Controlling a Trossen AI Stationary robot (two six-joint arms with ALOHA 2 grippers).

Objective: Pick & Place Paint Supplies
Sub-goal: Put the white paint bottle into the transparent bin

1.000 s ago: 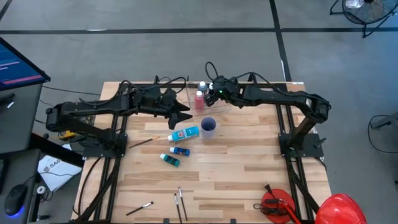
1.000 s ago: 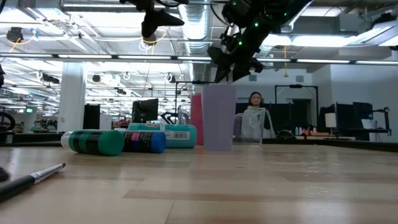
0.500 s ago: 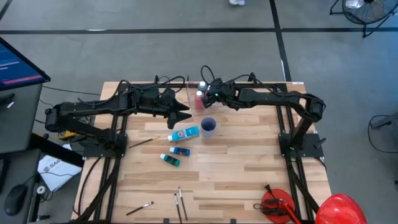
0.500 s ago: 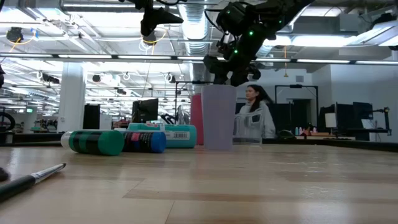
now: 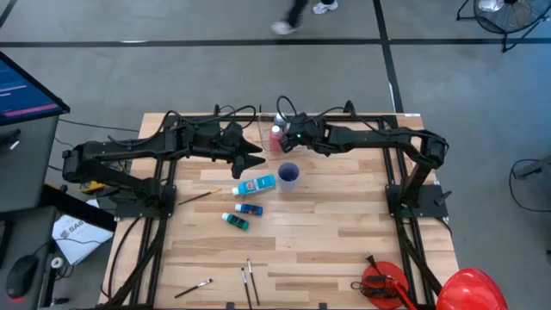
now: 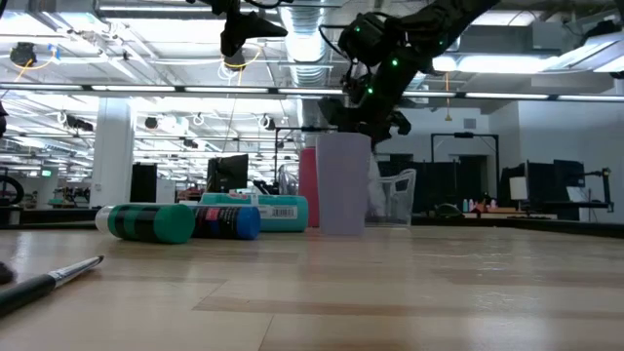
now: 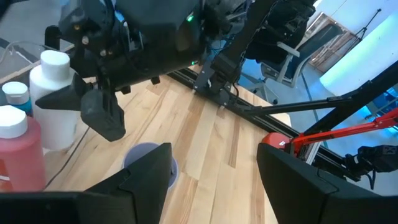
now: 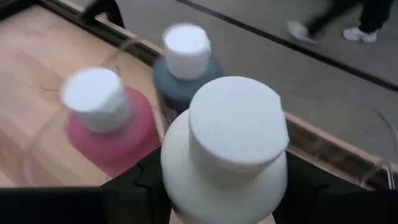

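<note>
My right gripper (image 5: 285, 136) is shut on a white, white-capped bottle (image 8: 225, 149) over the clear tub (image 5: 263, 120) at the table's far edge. In the tub stand a red bottle (image 8: 102, 121) and a grey-blue bottle (image 8: 186, 59). My left gripper (image 5: 261, 160) hangs open above the table just left of the tub, holding nothing. A large light blue bottle (image 5: 256, 184), a blue bottle (image 5: 250, 209) and a teal one (image 5: 235, 221) lie on their sides mid-table, with a brush (image 5: 200, 196) to their left. My right gripper pinches the white bottle's body just below the shoulder (image 8: 177, 171) between its two fingers (image 7: 102, 115). The fingers come from the table's right, slanting down. The bottle stays upright beside the red bottle; its base is hidden, so I cannot tell whether it stands in the tub.
A blue-purple cup (image 5: 288, 175) stands just in front of the tub, under the right arm. More brushes (image 5: 250, 280) lie near the table's front edge. A red tool (image 5: 383, 284) and a red helmet (image 5: 469, 288) sit at the front right.
My right gripper has sunk toward the tub with the white bottle; the bottle stays upright. A person in the room behind the table has walked out of the low view.
</note>
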